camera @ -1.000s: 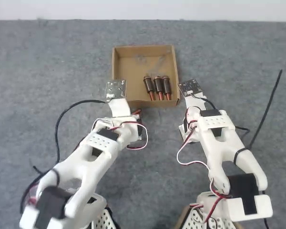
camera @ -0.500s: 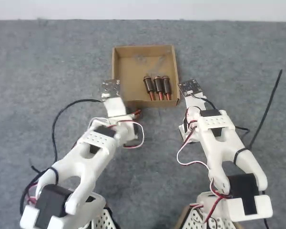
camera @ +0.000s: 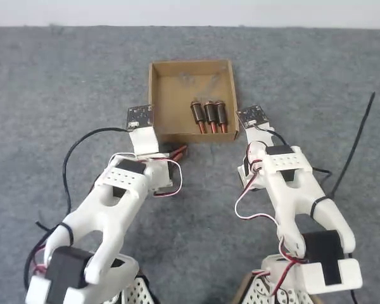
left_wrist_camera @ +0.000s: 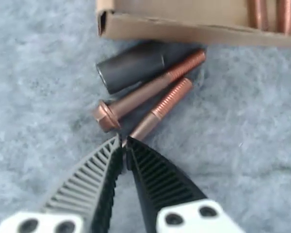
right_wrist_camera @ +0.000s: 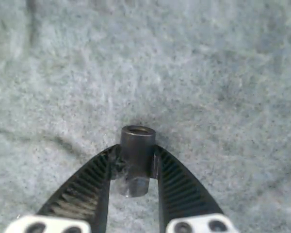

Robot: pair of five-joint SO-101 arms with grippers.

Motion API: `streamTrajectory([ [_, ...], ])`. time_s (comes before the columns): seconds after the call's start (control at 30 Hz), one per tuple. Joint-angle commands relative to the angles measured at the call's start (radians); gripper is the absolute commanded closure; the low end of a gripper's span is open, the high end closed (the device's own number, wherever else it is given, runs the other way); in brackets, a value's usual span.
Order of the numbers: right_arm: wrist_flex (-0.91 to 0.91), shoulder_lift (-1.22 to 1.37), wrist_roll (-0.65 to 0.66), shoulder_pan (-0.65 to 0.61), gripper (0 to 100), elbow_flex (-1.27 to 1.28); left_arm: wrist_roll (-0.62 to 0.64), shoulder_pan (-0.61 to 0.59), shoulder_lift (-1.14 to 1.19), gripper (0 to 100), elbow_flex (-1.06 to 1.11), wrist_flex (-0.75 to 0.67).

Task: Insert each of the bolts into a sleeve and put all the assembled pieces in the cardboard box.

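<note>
Beside the cardboard box lie a dark sleeve and two copper bolts, close together on the carpet. The longer bolt rests against the sleeve with its head pointing away from the box. My left gripper is shut, its tips over the head end of the shorter bolt; that head is hidden. From above, these bolts peek out past the left arm. My right gripper is shut on another dark sleeve, held open end up over bare carpet.
Three assembled pieces lie side by side inside the box at its near right; their copper ends show past the box wall. A black cable runs along the right. Grey carpet surrounds the box.
The left arm has swung to the left, away from the box corner, exposing more of the bolts on the carpet. The right arm has kept still with its sleeve.
</note>
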Motion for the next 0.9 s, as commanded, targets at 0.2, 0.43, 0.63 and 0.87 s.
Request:
streamTrajectory([
  [0.2,-0.019,-0.054,0.014,0.013,99.1,-0.005,-0.021,-0.002,-0.012,99,-0.047,0.069],
  [0.43,-0.019,-0.053,0.014,-0.005,99.1,-0.005,-0.028,-0.002,-0.012,99,-0.191,0.287],
  [0.63,-0.019,-0.053,0.015,-0.005,99.1,-0.005,-0.018,-0.005,-0.012,84,-0.257,0.400],
  [0.87,-0.019,-0.053,0.015,-0.005,99.1,-0.005,0.095,-0.009,-0.011,77,-0.177,0.404],
])
